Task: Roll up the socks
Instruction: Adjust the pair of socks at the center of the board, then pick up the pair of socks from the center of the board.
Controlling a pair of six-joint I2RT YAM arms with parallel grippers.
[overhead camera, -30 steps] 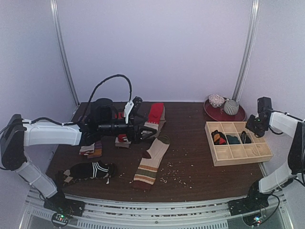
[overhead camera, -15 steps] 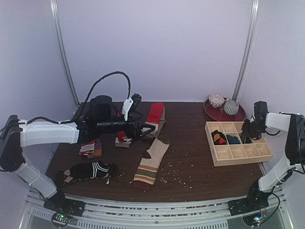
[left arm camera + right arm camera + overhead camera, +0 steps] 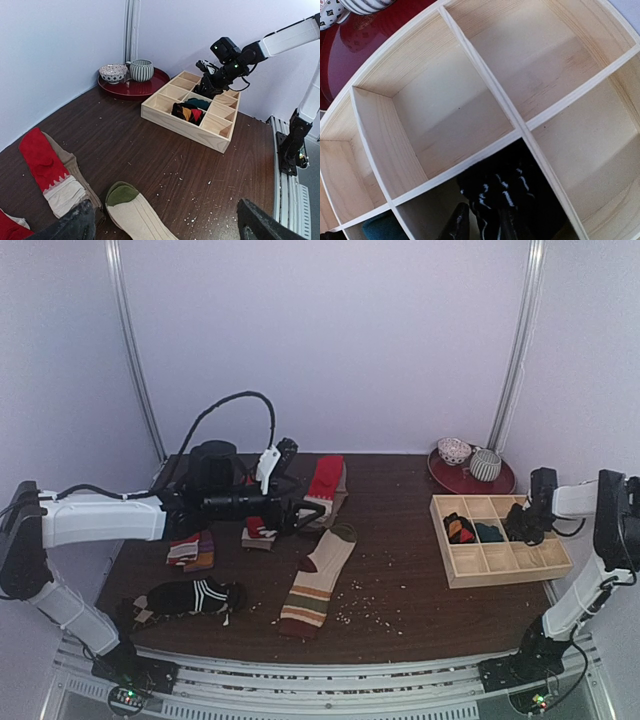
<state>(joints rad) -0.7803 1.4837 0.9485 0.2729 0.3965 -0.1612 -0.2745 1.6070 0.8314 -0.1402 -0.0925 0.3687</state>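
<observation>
Inside wooden tray point(image 3: 500, 573), three rolled socks point(image 3: 490, 532)

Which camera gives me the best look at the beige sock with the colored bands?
Top external: the whole beige sock lies flat, toe to cuff. Left wrist catches only its green toe end, cut off at the frame's bottom. Right wrist shows none of it.

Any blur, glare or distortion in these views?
Top external: even light, soft overall, no glare. Left wrist: pale wooden compartment tray sharp; own dark fingertips blurred at bottom edge. Right wrist: tray dividers bow from lens distortion; black white-striped sock slightly soft.
</observation>
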